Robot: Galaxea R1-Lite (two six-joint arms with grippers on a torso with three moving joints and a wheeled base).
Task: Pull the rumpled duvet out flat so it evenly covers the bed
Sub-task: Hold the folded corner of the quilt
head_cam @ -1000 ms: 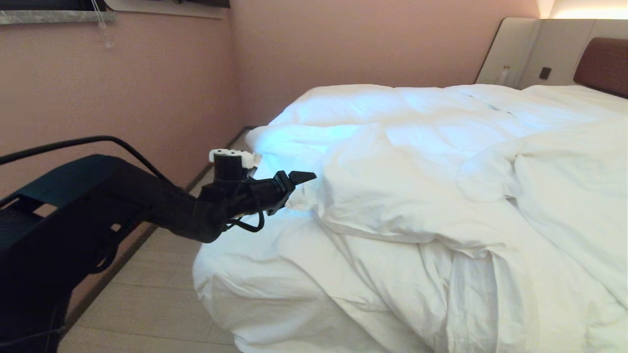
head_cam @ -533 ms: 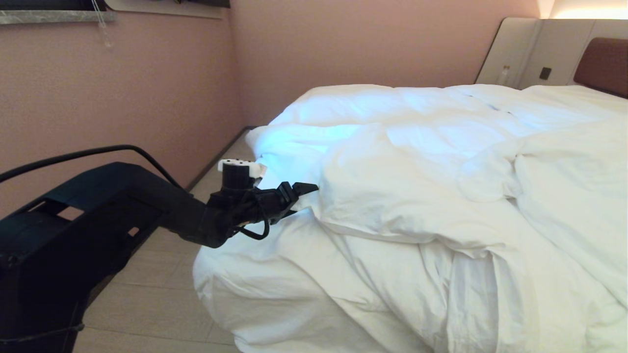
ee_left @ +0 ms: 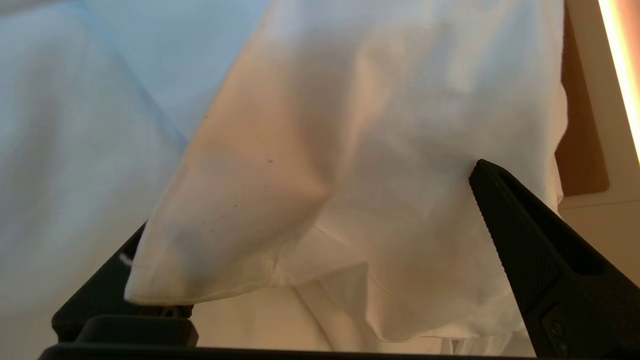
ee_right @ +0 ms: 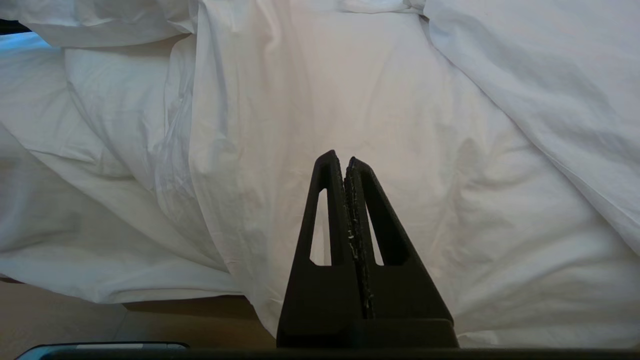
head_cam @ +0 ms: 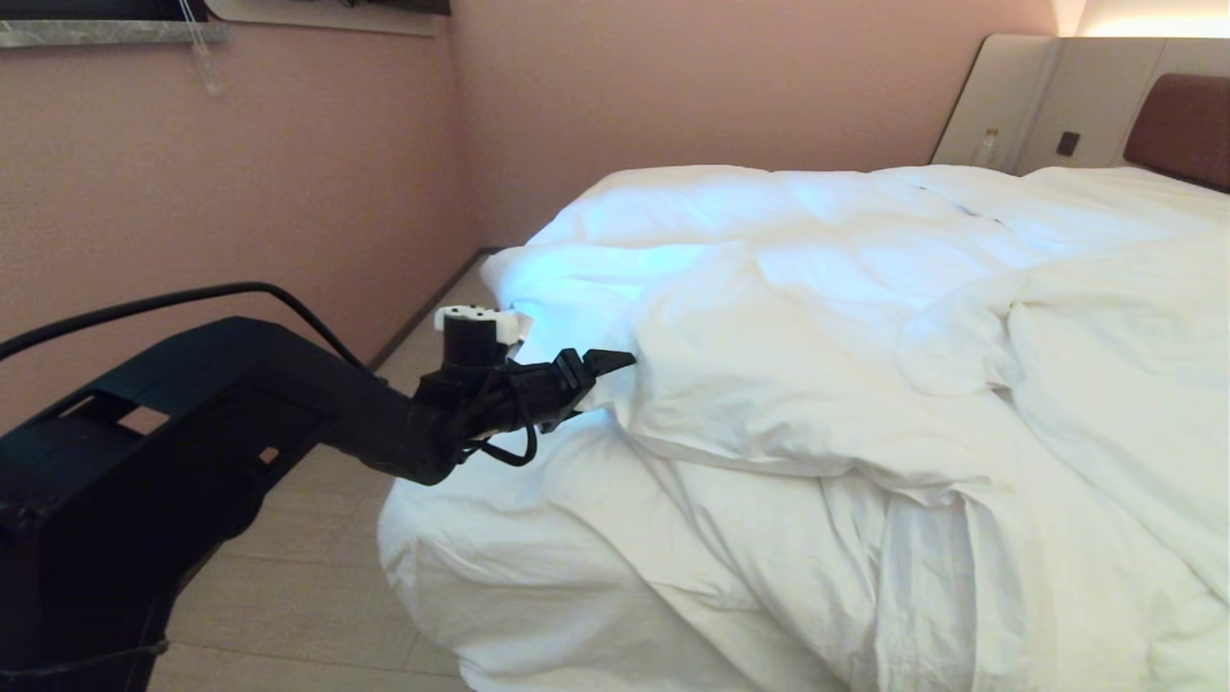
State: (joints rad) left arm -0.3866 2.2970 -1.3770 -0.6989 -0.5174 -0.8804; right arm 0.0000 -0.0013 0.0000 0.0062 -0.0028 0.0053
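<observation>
The white duvet (head_cam: 817,384) lies rumpled on the bed (head_cam: 1182,125), heaped in thick folds toward the foot and right side. My left gripper (head_cam: 603,377) reaches in from the left at the bed's near left edge. It is open, and a folded-back corner of the duvet (ee_left: 240,210) sits between its fingers (ee_left: 530,260). That corner drapes over one finger and hides its tip. My right gripper (ee_right: 344,161) is shut and empty, hanging in front of duvet (ee_right: 450,150) fabric draped over the bed's side. It is outside the head view.
A pink wall (head_cam: 240,192) runs close along the bed's left side, leaving a narrow strip of tiled floor (head_cam: 307,577). Beige panels (head_cam: 1038,106) with a socket flank the brown headboard at the far right. A window sill (head_cam: 106,34) is at the upper left.
My left arm has dropped a little and edged toward the duvet's folded corner, with its fingers still open. The duvet has not moved.
</observation>
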